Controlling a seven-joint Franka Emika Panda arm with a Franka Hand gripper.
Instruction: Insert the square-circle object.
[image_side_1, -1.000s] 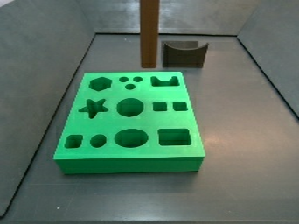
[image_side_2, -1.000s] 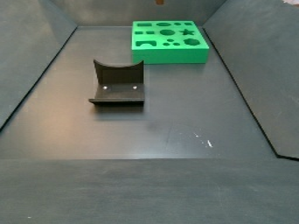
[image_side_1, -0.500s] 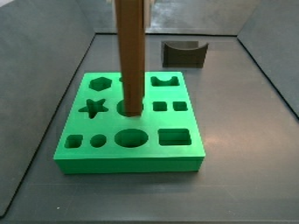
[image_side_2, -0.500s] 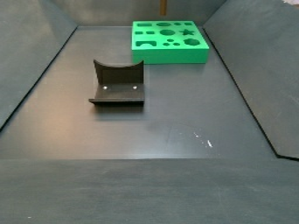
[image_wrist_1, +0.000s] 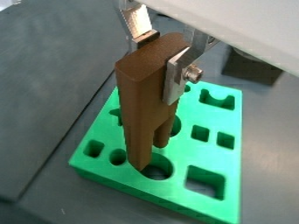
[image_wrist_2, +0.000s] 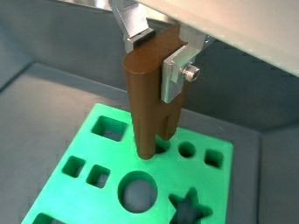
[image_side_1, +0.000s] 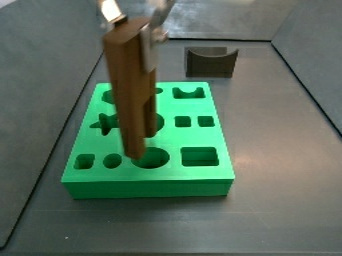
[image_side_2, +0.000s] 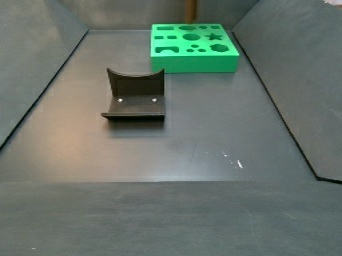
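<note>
The square-circle object is a tall brown piece that hangs upright over the green board. My gripper is shut on its top end. In a side view its lower end is at the big round hole in the board's front row; I cannot tell whether it touches. Both wrist views show the silver fingers clamping the piece from two sides, with its two legs pointing down at the board. It also shows in a wrist view above the board. Only the lower end of the piece, not the gripper, shows at the top edge in a side view with the board far off.
The dark fixture with a curved notch stands behind the board, near the back wall. It also shows in a side view, on the grey floor in front of the board. Grey walls enclose the floor on the sides.
The brown piece has moved from near the fixture to over the board, then on toward its front row. The gripper's fingers now show at the top of the side view.
</note>
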